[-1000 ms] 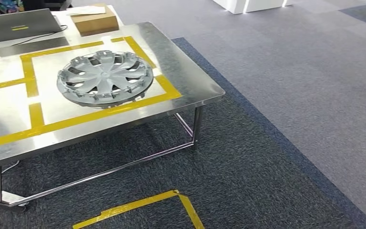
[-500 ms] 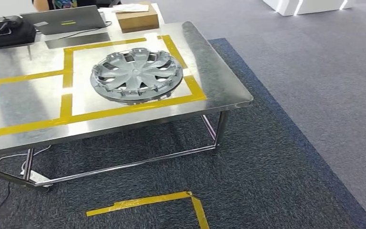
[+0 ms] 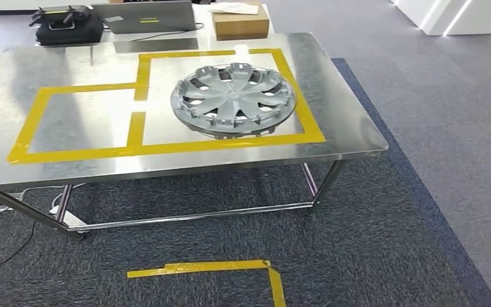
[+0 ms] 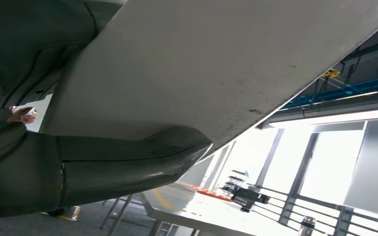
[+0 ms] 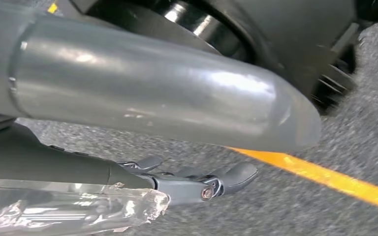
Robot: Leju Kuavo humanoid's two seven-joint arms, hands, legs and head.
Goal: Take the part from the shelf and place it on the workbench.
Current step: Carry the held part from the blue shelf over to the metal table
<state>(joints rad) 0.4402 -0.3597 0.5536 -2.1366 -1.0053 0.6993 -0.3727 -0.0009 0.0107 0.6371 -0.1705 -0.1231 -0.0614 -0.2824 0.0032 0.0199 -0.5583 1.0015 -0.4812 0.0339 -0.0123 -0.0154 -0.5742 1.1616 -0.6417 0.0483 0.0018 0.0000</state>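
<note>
My view has swung to square up on the steel table (image 3: 351, 121), silver plastic hubcap (image 3: 233, 99) resting right of its middle; both robot hands' states I cannot tell.

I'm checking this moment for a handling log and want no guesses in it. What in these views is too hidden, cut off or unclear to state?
- Left hand: in the left wrist view a pale panel blocks most of the picture, so its state is unclear.
- Right hand: the thick thumb covers it in the right wrist view; a clear wrapped item is cut by the edge, hold unclear.
- Black case: head view, too small to identify.
</note>
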